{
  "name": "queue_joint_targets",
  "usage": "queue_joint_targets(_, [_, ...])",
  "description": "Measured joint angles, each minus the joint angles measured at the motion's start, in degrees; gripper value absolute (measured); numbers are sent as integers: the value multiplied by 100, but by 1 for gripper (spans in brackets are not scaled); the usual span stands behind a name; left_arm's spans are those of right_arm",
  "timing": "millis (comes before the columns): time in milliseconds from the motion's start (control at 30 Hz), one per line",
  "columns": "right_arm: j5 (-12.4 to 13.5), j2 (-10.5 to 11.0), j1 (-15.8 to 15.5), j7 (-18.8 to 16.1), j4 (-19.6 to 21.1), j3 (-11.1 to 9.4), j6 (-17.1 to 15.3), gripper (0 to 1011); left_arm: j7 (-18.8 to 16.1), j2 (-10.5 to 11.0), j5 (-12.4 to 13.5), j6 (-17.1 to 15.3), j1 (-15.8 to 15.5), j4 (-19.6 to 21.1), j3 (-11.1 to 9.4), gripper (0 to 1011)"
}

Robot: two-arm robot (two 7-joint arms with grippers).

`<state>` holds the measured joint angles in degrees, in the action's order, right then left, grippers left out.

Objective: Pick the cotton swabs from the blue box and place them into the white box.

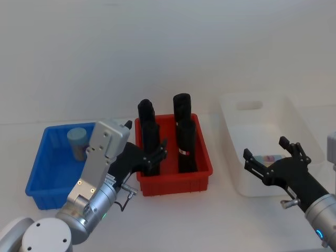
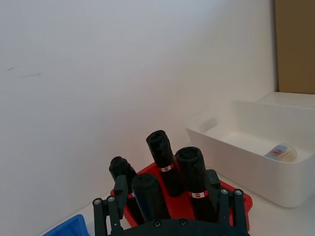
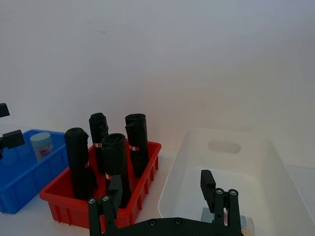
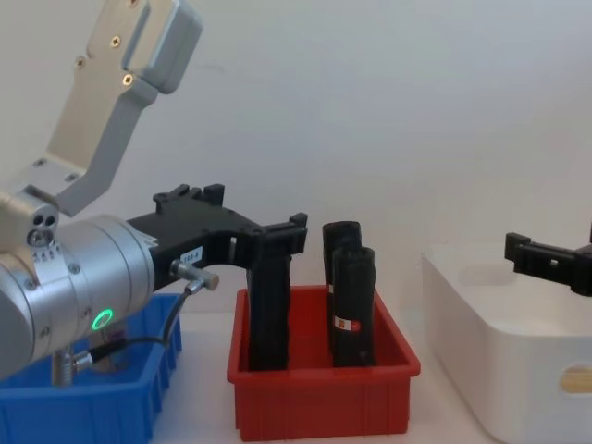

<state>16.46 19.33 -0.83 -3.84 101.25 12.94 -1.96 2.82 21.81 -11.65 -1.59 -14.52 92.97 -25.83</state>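
Note:
A cotton swab tub [image 1: 77, 142] with a pale blue lid stands upright in the back of the blue box [image 1: 39, 173] at the left; the right wrist view also catches that tub [image 3: 41, 145]. Another tub [image 1: 270, 158] lies on the floor of the white box [image 1: 294, 121] at the right, seen too from the left wrist [image 2: 281, 152]. My left gripper [image 1: 155, 155] hangs open and empty over the front left of the red bin, right of the blue box. My right gripper [image 1: 268, 155] is open and empty above the white box's near end, over the lying tub.
A red bin [image 1: 173, 181] stands between the two boxes, with several tall black rolls [image 1: 186, 142] upright in it. They rise well above its rim, close to my left fingers [image 4: 296, 227]. A plain white wall backs the table.

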Motion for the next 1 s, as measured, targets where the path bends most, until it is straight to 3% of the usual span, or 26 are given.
queue_joint_targets(167, [-2, -8, 15, -45, -18, -1, 10, 1001, -183, 10, 17, 68, 81, 22, -18, 1004])
queue_joint_targets(600, [-137, -135, 312, -409, -358, 27, 85, 1001, -220, 9, 20, 83, 95, 25, -21, 1004])
queue_joint_targets(1000, [-428, -449, 1044, -941, -1302, 95, 250, 1001, -220, 8, 16, 82, 93, 23, -19, 1004])
